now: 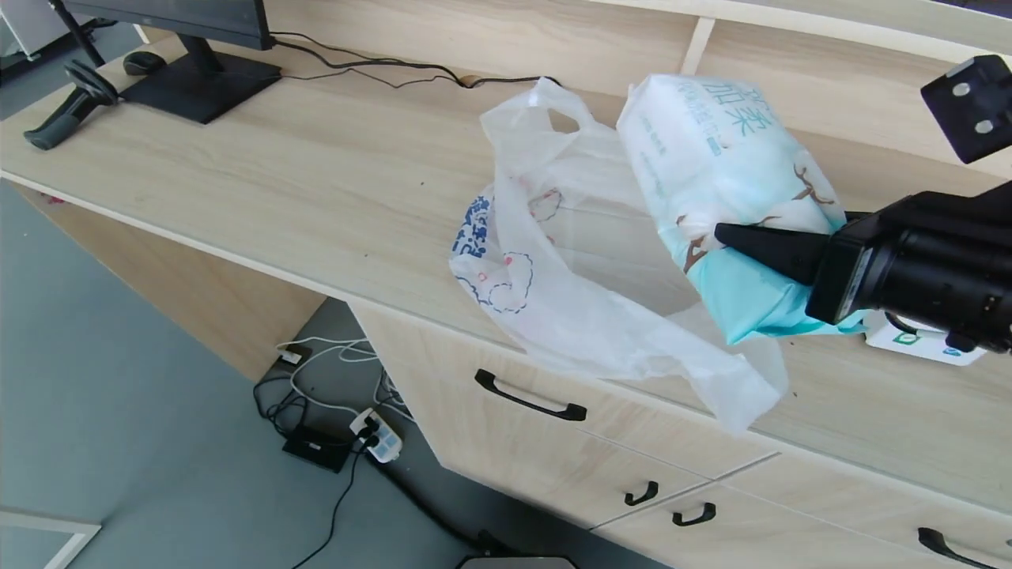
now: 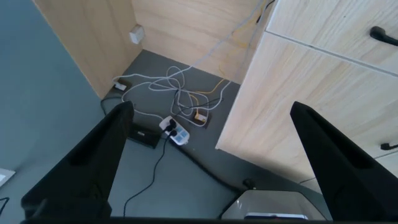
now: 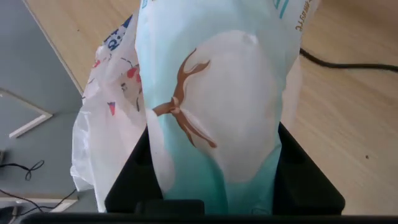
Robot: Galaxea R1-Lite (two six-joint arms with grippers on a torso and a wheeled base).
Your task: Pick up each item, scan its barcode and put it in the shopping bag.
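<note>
A white and teal soft pack [image 1: 723, 190] printed with brown twigs and white cotton bolls hangs above the counter, held in my right gripper [image 1: 731, 237], which is shut on its lower part. The right wrist view has the pack [image 3: 217, 106] between the two black fingers [image 3: 134, 180]. Just below and left of it lies the thin white shopping bag [image 1: 569, 269], its mouth slack on the counter and one end drooping over the front edge. That bag [image 3: 106, 118] appears beside the pack in the right wrist view too. My left gripper [image 2: 211, 162] hangs open low beside the counter, above the floor, holding nothing.
A handheld barcode scanner [image 1: 67, 107] lies at the counter's far left beside a monitor base [image 1: 202, 83] and a mouse [image 1: 144, 62]. A small white box [image 1: 921, 344] sits under my right arm. Cables and a power strip [image 2: 177, 134] cover the floor by the drawers [image 1: 530, 395].
</note>
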